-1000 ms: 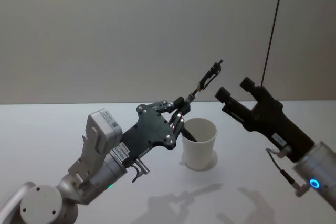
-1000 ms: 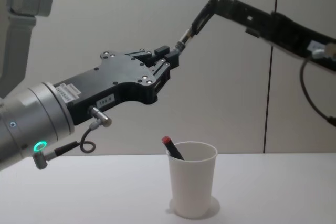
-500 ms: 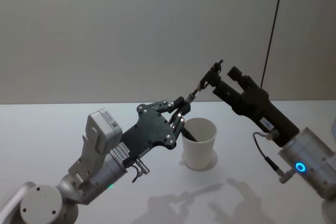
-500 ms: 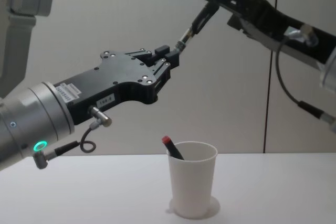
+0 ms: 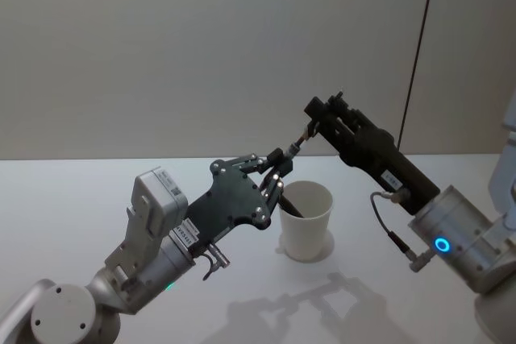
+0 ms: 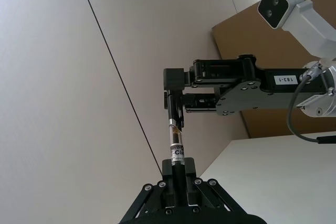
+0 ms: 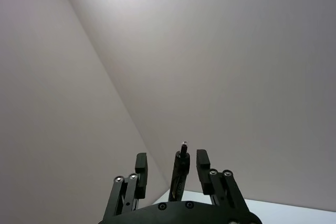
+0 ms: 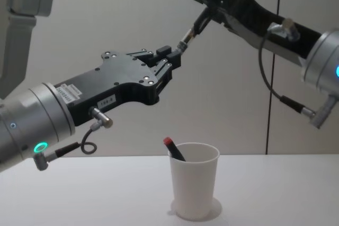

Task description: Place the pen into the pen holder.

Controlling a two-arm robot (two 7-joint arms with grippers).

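Observation:
My left gripper (image 5: pixel 274 168) (image 8: pixel 168 59) is shut on the lower end of a slim pen (image 5: pixel 298 142) (image 8: pixel 189 33) (image 6: pixel 176 140), which slants up and to the right, high above the table. My right gripper (image 5: pixel 322 114) (image 8: pixel 204 8) (image 6: pixel 176 95) is open at the pen's upper end. In the right wrist view that end of the pen (image 7: pixel 180 174) stands between the spread fingers (image 7: pixel 202 161) with a gap on each side. The pen holder, a white paper cup (image 5: pixel 306 219) (image 8: pixel 194 186), stands upright on the table below, with a red-capped pen (image 8: pixel 174 149) leaning inside it.
The white table (image 5: pixel 72 191) (image 8: pixel 275 194) carries the cup, and a plain wall stands behind it. A dark vertical line (image 5: pixel 419 46) runs down the wall at the right. A brown cardboard surface (image 6: pixel 247 30) is behind the right arm in the left wrist view.
My right gripper has swung left and forward from beside the pen's tip until its fingers straddle the tip. The left gripper and the pen have stayed still.

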